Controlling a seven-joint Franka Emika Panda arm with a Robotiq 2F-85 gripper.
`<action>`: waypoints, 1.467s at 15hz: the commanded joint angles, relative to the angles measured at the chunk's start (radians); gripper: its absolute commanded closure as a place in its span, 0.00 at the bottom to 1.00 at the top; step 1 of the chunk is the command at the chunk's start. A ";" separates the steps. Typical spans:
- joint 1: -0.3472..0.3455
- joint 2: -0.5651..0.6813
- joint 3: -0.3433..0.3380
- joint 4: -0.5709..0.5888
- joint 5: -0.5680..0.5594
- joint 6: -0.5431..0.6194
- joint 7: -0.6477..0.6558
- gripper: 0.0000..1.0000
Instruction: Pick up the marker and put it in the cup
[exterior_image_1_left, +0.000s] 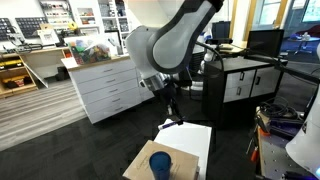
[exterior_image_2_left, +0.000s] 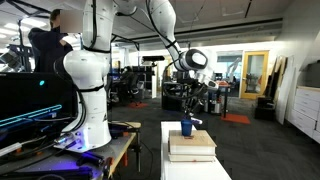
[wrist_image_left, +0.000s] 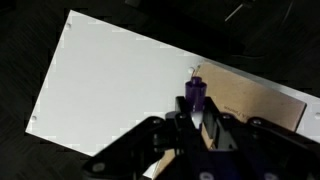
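Note:
In the wrist view my gripper (wrist_image_left: 194, 118) is shut on the marker (wrist_image_left: 195, 92). Its dark purple end sticks out past the fingertips and a white section shows between the fingers. The gripper hangs above a white board (wrist_image_left: 110, 90) near its border with a brown cardboard piece (wrist_image_left: 255, 100). In both exterior views the gripper (exterior_image_1_left: 172, 112) (exterior_image_2_left: 193, 102) is raised above the surface. The blue cup (exterior_image_1_left: 160, 163) (exterior_image_2_left: 186, 127) stands on the cardboard piece (exterior_image_1_left: 140, 165), below and apart from the gripper. The cup is out of the wrist view.
The white board (exterior_image_1_left: 192, 135) and cardboard rest on a small stand (exterior_image_2_left: 195, 150). White drawer cabinets (exterior_image_1_left: 105, 85) stand behind, a dark desk with monitors (exterior_image_1_left: 245, 70) to the side. My own white robot arm base (exterior_image_2_left: 90, 100) stands nearby.

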 joint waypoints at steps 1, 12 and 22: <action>-0.020 0.055 0.029 0.107 0.023 -0.153 -0.048 0.95; 0.000 0.326 0.052 0.469 0.034 -0.565 -0.061 0.95; 0.038 0.405 0.080 0.672 0.040 -0.765 -0.037 0.95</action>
